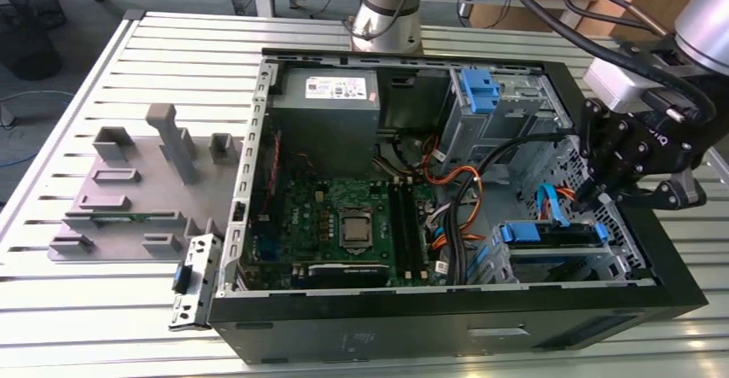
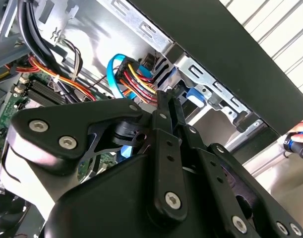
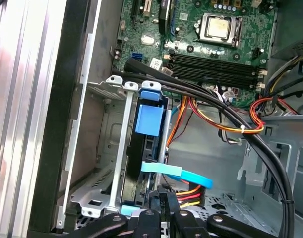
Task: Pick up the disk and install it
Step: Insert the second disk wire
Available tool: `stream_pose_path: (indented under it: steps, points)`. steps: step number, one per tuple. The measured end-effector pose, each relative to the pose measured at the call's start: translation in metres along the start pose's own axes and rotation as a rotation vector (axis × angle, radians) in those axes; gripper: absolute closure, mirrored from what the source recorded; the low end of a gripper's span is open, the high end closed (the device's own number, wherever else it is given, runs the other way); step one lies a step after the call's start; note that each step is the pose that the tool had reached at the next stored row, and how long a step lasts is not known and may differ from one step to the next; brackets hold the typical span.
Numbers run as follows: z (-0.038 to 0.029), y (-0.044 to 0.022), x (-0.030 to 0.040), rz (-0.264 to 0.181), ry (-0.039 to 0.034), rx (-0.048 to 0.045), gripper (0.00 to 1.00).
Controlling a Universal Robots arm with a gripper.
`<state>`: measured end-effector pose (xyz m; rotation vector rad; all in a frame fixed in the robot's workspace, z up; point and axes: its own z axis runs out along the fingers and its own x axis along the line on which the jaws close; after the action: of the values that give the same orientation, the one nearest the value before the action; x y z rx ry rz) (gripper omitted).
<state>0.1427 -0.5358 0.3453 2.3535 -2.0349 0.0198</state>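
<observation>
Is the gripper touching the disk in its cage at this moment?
Cannot tell. In the first wrist view the gripper sits right at the disk's cabled end, with the cables hiding the meeting point. The exterior view shows it just above the cage, no clear gap.

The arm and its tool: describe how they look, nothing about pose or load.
The arm is a silver-grey tube with a polished metal joint. Black cables loop to a pale grey wrist block. The tool is matt black, built of linked plates fastened with round silver screws, seen close in the second wrist view.

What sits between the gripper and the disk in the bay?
In the first wrist view, a light blue flat cable and a red-yellow wire plug lie between the gripper and the disk.
</observation>
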Motion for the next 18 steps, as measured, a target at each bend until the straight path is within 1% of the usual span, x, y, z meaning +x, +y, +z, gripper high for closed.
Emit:
stream_pose_path:
  steps: [4,12,18]
  points:
    - [0.0003,0.0002,0.0013,0.028,-0.0004,-0.0008,0.83]
    - [0.0006,0.0003,0.0020,0.029,-0.0005,-0.0009,0.83]
    - [0.0018,0.0011,0.0051,0.030,-0.0004,-0.0009,0.83]
